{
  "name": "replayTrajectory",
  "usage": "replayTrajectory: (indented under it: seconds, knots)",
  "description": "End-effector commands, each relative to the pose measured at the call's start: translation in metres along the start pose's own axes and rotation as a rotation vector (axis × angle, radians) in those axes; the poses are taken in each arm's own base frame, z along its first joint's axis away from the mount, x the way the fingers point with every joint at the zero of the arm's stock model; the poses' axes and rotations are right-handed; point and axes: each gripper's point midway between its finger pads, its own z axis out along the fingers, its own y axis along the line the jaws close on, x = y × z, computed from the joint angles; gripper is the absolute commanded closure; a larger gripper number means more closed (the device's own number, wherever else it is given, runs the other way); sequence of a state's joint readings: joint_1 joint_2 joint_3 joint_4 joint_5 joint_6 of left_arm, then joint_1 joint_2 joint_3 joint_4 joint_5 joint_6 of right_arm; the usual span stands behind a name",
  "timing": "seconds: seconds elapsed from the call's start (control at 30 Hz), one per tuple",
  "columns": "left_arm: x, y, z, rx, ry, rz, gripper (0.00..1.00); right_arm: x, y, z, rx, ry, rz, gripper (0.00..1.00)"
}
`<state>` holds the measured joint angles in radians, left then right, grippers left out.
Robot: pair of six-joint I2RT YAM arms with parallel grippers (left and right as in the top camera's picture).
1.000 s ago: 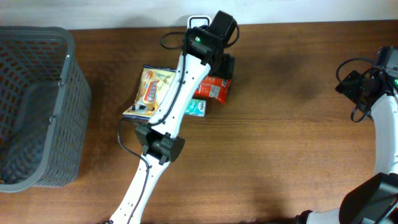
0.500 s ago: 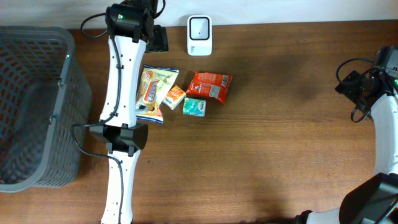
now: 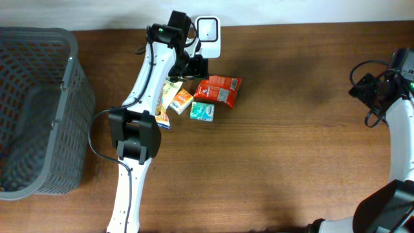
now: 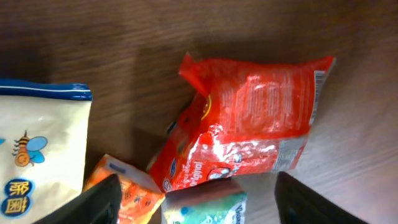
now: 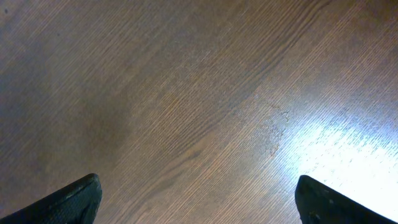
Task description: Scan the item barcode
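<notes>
red packet point(image 3: 218, 90) | crinkled, lying flat | white scanner point(image 3: 208, 28) | just behind packet, at table point(image 3: 291, 142) edge

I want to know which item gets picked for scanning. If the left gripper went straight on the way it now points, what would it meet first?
Most likely the red snack packet, which lies on the table beyond the open fingers of the left gripper. The teal pack sits against the packet's lower edge, so with depth unclear it might be touched first.

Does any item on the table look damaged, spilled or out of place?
Nothing is spilled or torn that I can see. The red packet is crumpled and lies askew beside the teal box, below the white scanner.
</notes>
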<state>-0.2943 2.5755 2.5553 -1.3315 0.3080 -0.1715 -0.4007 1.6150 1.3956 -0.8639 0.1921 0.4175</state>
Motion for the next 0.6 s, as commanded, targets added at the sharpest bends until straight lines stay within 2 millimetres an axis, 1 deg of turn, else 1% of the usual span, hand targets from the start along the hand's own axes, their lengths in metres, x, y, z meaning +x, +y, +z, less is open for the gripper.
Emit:
replayTrajectory:
  seconds: [0.0, 0.03, 0.07, 0.1, 0.2, 0.3, 0.33, 0.37, 0.4, 0.43, 0.47, 0.5, 0.53, 0.57]
  knots:
    - [0.005, 0.001, 0.016, 0.026, 0.023, 0.006, 0.40, -0.005, -0.001, -0.004, -0.002, -0.015, 0.007, 0.02]
    - [0.008, 0.002, 0.024, 0.025, 0.037, 0.004, 0.49, -0.005, -0.001, -0.004, -0.002, -0.015, 0.007, 0.02]
    - [0.014, 0.004, 0.032, 0.022, 0.058, 0.002, 0.53, -0.005, -0.001, -0.004, -0.002, -0.016, 0.007, 0.02]
    - [0.016, 0.002, 0.036, 0.021, 0.067, 0.004, 0.54, -0.005, -0.001, -0.004, -0.002, -0.016, 0.007, 0.02]
    - [0.015, -0.002, 0.041, 0.025, 0.057, 0.017, 0.54, -0.005, -0.001, -0.004, -0.002, -0.016, 0.007, 0.02]
    - [0.017, 0.003, 0.062, 0.022, 0.077, 0.016, 0.54, -0.005, -0.001, -0.004, -0.002, -0.015, 0.007, 0.02]
    - [0.020, 0.006, 0.070, 0.019, 0.090, 0.011, 0.56, -0.005, -0.001, -0.004, -0.002, -0.016, 0.007, 0.02]
    - [0.020, 0.008, 0.073, 0.015, 0.093, 0.009, 0.64, -0.005, -0.001, -0.004, -0.002, -0.016, 0.007, 0.02]
    - [0.019, 0.008, 0.073, 0.015, 0.088, 0.010, 0.78, -0.005, -0.001, -0.004, -0.002, -0.016, 0.007, 0.02]
    - [0.017, 0.007, 0.072, 0.016, 0.082, 0.013, 0.89, -0.005, -0.001, -0.004, -0.002, -0.016, 0.007, 0.02]
    - [0.016, 0.007, 0.071, 0.017, 0.080, 0.013, 0.97, -0.005, -0.001, -0.004, -0.002, -0.016, 0.007, 0.02]
    - [0.014, 0.005, 0.068, 0.019, 0.071, 0.016, 1.00, -0.005, -0.001, -0.004, -0.002, -0.016, 0.007, 0.02]
    - [0.010, 0.002, 0.062, 0.026, 0.058, 0.021, 1.00, -0.005, -0.001, -0.004, -0.002, -0.016, 0.007, 0.02]
    - [0.005, -0.007, 0.052, 0.055, 0.046, 0.026, 1.00, -0.005, -0.001, -0.004, -0.002, -0.016, 0.007, 0.02]
